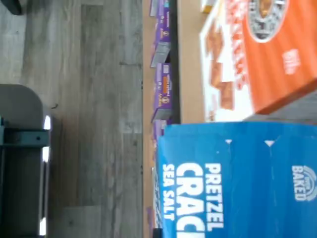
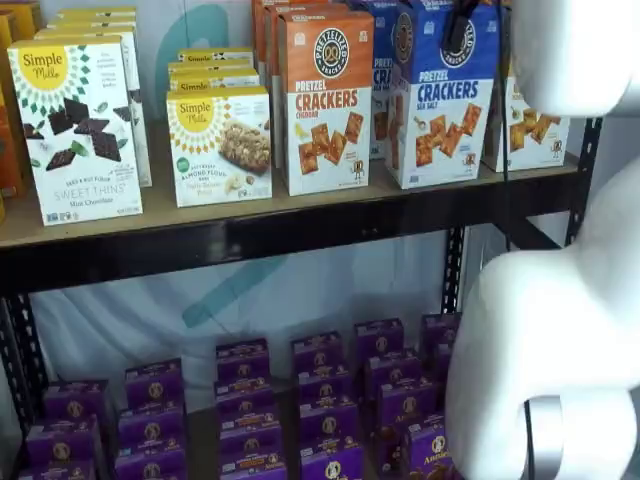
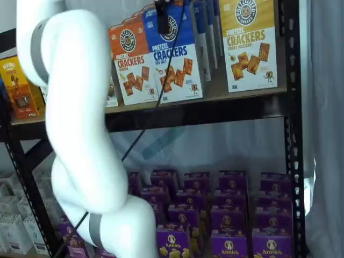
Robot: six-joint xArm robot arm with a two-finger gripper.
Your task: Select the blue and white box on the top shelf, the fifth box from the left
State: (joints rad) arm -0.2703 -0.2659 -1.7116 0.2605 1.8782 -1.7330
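The blue and white box (image 2: 441, 105) is seen on the top shelf (image 2: 270, 232), just right of the orange cheddar box (image 2: 325, 100) — touching or nearly so. The gripper (image 3: 162, 21) hangs at the blue box's upper front; its finger state cannot be told. Purple boxes (image 2: 240, 420) are stacked below.

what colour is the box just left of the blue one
Orange top, white bottom: the cheddar box, clearest in a shelf view.

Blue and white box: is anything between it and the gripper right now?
Nothing visible. In both shelf views the gripper's black fingers hang right at the top front of the blue and white box; the orange Cheddar box stands beside it, not between.
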